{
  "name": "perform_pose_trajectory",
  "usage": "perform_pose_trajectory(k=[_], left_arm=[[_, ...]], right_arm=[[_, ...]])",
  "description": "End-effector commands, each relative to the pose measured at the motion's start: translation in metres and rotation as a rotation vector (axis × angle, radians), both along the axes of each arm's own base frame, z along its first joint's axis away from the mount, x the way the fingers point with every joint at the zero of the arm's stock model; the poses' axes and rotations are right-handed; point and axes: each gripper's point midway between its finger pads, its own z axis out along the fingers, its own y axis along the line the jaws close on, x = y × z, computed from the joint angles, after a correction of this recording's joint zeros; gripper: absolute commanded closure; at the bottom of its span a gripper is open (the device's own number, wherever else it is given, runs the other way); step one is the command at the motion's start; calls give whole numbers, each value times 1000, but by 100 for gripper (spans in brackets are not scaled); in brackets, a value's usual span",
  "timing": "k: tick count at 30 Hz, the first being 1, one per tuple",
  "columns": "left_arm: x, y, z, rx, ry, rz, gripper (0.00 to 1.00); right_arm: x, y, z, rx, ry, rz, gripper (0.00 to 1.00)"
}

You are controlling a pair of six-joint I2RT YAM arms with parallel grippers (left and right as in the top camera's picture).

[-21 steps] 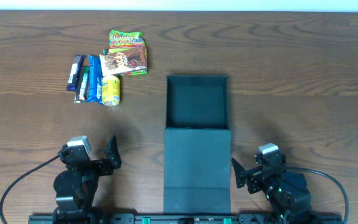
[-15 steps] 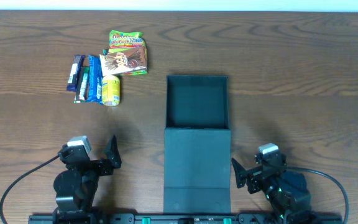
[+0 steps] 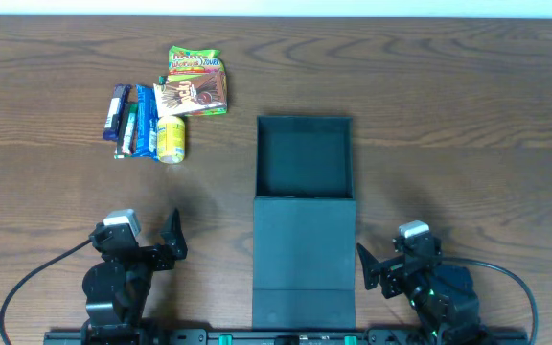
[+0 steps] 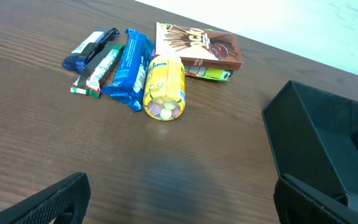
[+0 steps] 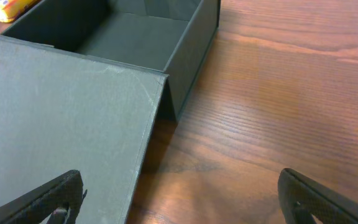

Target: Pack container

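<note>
Left pincer [image 3: 166, 247] and right pincer [image 3: 372, 271] both gaped empty — snacks [image 3: 166, 107] lay left of the open container [image 3: 304, 119], nearer the left one.

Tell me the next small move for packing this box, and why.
Probably: reach the left gripper forward to the yellow candy tube. Its jaws stand open and hold nothing, the tube looks like the item nearest to it on that side, and the container lies open and empty, with its flap folded flat toward the robot.
</note>
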Motion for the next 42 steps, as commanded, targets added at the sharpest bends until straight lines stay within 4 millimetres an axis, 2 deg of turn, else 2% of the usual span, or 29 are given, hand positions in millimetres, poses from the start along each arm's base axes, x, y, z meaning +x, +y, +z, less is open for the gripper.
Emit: perform_pose_trajectory(k=[1, 26, 30, 33, 34, 36, 38, 42], left_arm=[[0, -2, -9, -13, 18, -6, 4], [0, -2, -9, -13, 18, -6, 5], [0, -2, -9, -13, 18, -6, 4], [0, -2, -9, -13, 18, -6, 5], [0, -2, -9, -13, 18, -6, 5], [0, -2, -9, -13, 18, -6, 5], [0, -2, -9, -13, 18, -6, 5], [0, -2, -9, -13, 18, -6, 5]], right_arm=[[2, -4, 0, 3, -6, -24, 1], [2, -4, 0, 2, -7, -25, 1], [5, -1, 7, 28, -31, -26, 1], [10, 10, 26, 275, -15, -85, 1], [11, 17, 35, 425, 19, -114, 1], [7, 28, 40, 655, 134, -159, 1], [5, 26, 35, 720, 191, -213, 1], [11, 25, 46, 844, 197, -264, 1]])
